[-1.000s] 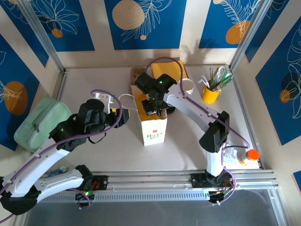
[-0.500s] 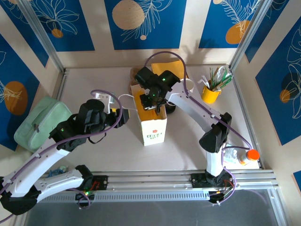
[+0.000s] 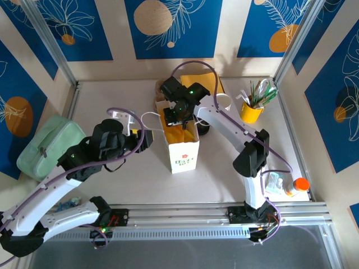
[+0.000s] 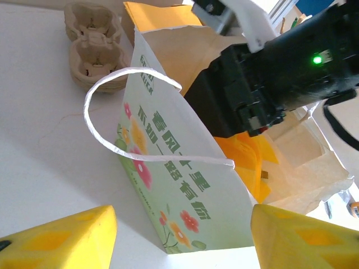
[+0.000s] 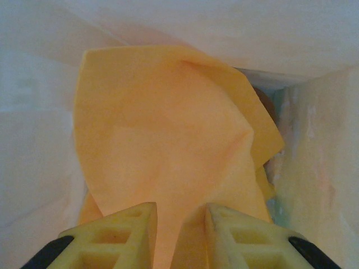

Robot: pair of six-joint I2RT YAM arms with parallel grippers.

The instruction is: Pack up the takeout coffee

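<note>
Takeout coffee (image 5: pixel 268 105) is showing only as a dark sliver, seemingly its black lid, right of centre in the right wrist view. It is peeking past a crumpled orange paper sheet (image 5: pixel 168 129) deep inside the white flower-printed paper bag (image 3: pixel 184 154), and its axis cannot be told. The right gripper (image 5: pixel 180 210) is dipping into the bag mouth at the top view's centre, its jaws slightly parted and clasping nothing. The left gripper (image 4: pixel 182 218) is hovering left of the bag, spread wide and empty.
</note>
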